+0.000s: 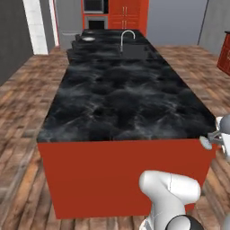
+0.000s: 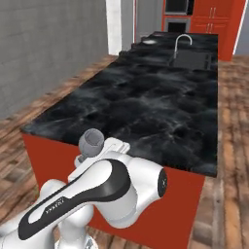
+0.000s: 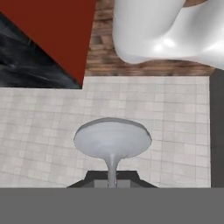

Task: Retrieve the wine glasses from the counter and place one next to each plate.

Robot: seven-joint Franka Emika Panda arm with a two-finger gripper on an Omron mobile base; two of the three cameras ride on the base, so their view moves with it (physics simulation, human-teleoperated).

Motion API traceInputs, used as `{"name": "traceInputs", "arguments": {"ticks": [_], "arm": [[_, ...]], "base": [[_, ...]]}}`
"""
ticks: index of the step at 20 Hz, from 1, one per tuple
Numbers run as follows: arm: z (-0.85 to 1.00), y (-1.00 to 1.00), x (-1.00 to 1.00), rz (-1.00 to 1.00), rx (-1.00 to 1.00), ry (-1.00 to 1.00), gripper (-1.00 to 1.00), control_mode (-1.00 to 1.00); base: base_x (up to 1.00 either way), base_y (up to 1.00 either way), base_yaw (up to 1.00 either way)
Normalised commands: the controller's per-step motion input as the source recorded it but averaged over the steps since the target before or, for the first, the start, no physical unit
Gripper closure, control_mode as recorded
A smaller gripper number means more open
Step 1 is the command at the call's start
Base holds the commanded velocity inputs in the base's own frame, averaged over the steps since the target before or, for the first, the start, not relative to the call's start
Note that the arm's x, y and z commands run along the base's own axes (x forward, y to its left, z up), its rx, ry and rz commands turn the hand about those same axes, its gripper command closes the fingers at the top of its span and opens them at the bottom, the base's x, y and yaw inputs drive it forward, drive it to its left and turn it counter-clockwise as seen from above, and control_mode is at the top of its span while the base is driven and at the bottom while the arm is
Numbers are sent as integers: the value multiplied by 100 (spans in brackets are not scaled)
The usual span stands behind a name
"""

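Your claw (image 3: 112, 181) is shut tight on the wine glass (image 3: 113, 141) stem; carry it slowly and level, foot ahead of the claw.

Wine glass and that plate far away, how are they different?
The wine glass is held in the air by the tool; the plate lies on the far end of the island. The wine glass has a stem; the plate is flat. Both are round.

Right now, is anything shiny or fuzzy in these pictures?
Hand view: bright glare on the white arm, and the wine glass looks soft and grey. Left base view: pale shine across the island top, far end blurry. Right base view: the glass is blurred.
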Motion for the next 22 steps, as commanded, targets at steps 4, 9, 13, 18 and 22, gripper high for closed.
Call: {"name": "traceInputs", "arguments": {"ticks": [4, 9, 13, 18, 22], "arm": [[0, 0, 0, 0, 0, 0, 100, 100], [0, 0, 0, 0, 0, 0, 100, 100], [0, 0, 0, 0, 0, 0, 100, 100], [0, 0, 0, 0, 0, 0, 100, 100], [0, 0, 0, 0, 0, 0, 100, 100]], "base": [[0, 100, -14], [0, 100, -17], [0, 100, -19], [7, 100, -18], [32, 100, -21]]}}
